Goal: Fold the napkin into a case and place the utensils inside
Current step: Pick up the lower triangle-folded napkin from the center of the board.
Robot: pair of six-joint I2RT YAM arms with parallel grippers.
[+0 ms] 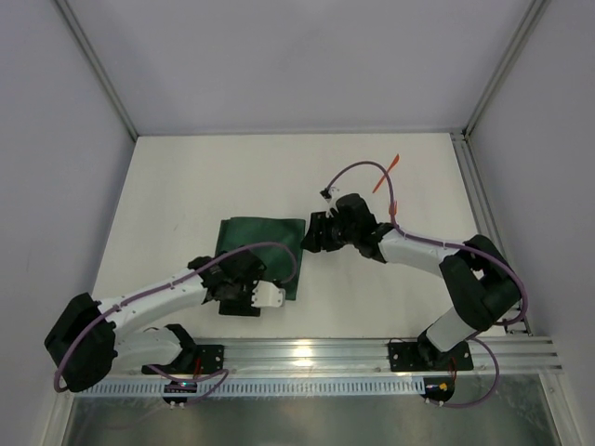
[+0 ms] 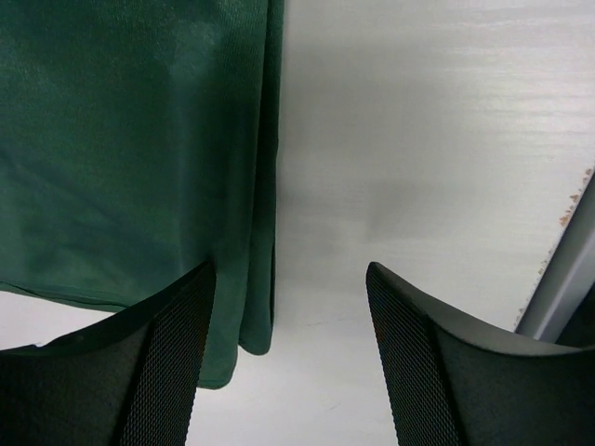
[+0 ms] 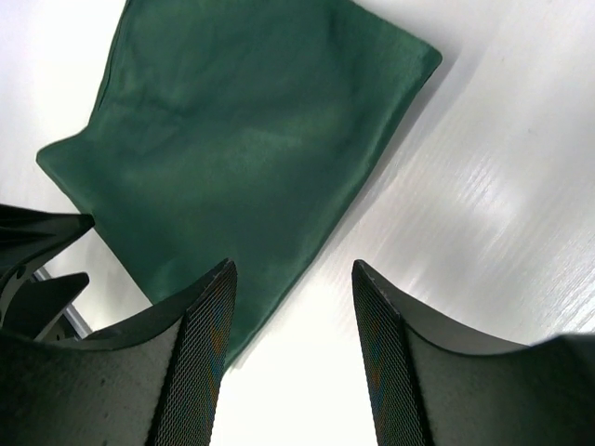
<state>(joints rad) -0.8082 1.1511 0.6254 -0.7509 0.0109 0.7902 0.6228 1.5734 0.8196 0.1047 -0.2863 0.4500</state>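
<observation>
While both claws stand open and empty, the left claw (image 1: pixel 270 296) hangs at the near left corner of the folded napkin (image 1: pixel 262 243), so its next pinch should catch every layer along that edge. Beyond, the right claw (image 1: pixel 314 237) hovers at the napkin's right side. Farther off, two orange utensils (image 1: pixel 387 186) lie on open counter (image 1: pixel 186 186), well apart from the cloth.
</observation>
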